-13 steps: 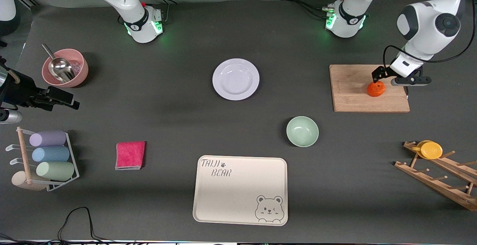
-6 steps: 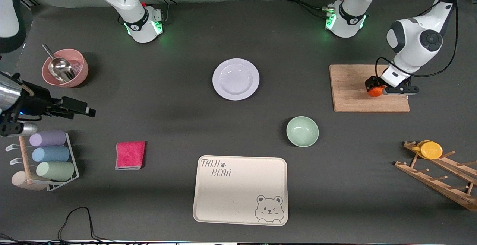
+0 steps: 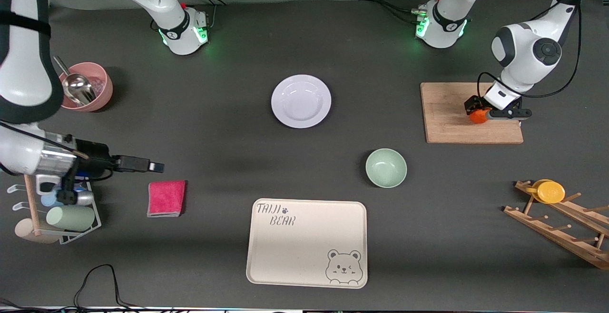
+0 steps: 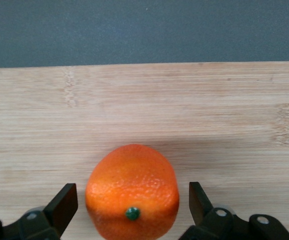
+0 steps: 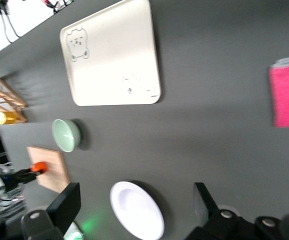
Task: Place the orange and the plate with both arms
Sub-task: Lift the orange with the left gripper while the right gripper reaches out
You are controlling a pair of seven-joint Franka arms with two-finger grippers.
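Bamboo cutting board (image 3: 471,113) at the left arm's end of the table is carrying the orange (image 3: 478,115). Left gripper (image 3: 479,112) is sitting down around it, fingers (image 4: 63,207) spread on either side with visible gaps in the left wrist view, not touching the fruit. Orange's stem end is facing the wrist camera. Plate (image 3: 301,101) is lying mid-table, nearer the bases than the mint bowl (image 3: 386,167) and bear tray (image 3: 307,242), well apart from the board. Right gripper (image 3: 142,164) is hanging open over the dark table, high up and to one side of the pink cloth (image 3: 166,198).
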